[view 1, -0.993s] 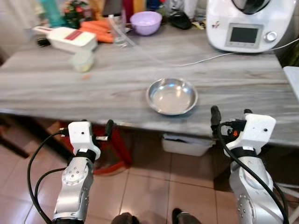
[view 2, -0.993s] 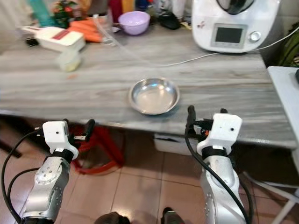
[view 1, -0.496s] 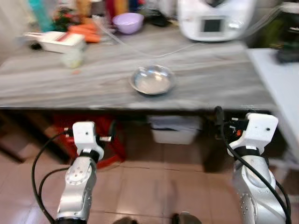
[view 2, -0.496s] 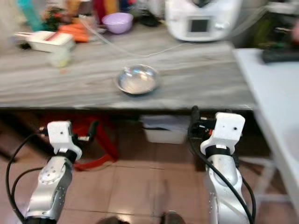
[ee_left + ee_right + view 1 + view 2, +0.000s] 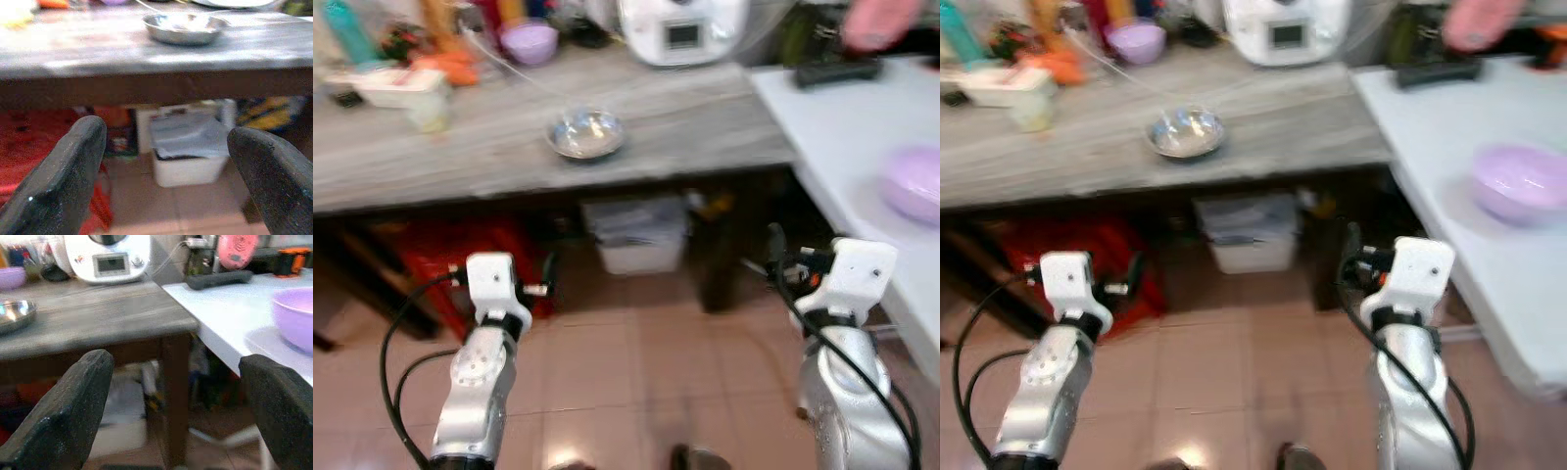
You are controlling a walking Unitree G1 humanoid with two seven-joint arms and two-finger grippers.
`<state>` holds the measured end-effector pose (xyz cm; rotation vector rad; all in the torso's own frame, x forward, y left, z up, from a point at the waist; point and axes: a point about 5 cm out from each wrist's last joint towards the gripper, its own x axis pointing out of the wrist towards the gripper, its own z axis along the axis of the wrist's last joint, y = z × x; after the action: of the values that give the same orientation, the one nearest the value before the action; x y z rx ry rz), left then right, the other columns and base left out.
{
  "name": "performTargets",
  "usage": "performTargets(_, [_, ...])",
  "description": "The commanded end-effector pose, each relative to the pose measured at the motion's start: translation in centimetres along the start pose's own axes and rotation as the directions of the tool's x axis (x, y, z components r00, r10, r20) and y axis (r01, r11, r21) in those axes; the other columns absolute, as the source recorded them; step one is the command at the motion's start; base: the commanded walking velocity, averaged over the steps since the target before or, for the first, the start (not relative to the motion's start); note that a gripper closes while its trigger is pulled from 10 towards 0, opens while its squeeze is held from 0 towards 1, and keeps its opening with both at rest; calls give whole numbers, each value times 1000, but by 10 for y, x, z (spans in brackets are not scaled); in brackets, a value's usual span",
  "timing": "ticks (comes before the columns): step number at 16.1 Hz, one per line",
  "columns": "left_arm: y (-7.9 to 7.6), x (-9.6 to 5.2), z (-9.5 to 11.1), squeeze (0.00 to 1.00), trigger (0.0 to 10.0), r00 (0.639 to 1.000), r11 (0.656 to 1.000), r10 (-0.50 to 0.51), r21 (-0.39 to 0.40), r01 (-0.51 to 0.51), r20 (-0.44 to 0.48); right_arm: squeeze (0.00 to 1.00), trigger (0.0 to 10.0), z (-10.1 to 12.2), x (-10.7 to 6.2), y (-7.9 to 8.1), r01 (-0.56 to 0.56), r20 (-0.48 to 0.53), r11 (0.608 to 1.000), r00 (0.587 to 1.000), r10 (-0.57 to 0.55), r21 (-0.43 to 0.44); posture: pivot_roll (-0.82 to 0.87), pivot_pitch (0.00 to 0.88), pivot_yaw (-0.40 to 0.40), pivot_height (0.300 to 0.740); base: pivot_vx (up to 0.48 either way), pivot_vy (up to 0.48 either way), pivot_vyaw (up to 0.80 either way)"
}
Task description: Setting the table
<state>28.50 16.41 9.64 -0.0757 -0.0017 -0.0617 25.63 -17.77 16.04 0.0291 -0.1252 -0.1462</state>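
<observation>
Steel bowl (image 5: 585, 134) sits on the grey worktop (image 5: 460, 157); a lilac bowl (image 5: 1520, 182) rests on the white table (image 5: 1430, 117). Both grippers, left (image 5: 166, 161) and right (image 5: 171, 391), hold empty jaws apart.

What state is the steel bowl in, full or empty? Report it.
Empty, as far as visible: the steel bowl on the grey wooden table shows only bare shiny metal, though the pictures are blurred.
</observation>
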Motion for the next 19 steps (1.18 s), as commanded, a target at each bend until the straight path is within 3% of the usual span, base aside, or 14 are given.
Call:
performTargets(1, [8, -3, -3, 0, 10000, 1000, 1000, 27, 15, -27, -14, 0, 10000, 2, 0, 5, -22, 4, 1000, 1000, 22, 8, -89, 136, 82, 740, -315, 0, 0])
performTargets(10, [8, -1, 7, 0, 10000, 999, 999, -27, 47, 25, 40, 0, 10000, 5, 3, 4, -19, 19, 1000, 1000, 18, 7, -88, 131, 86, 740, -29, 0, 0])
performTargets(19, [8, -1, 6, 0, 10000, 999, 998, -38, 43, 36, 34, 0, 10000, 8, 6, 7, -35, 34, 999, 999, 35, 1, -86, 128, 87, 740, 0, -298, 0])
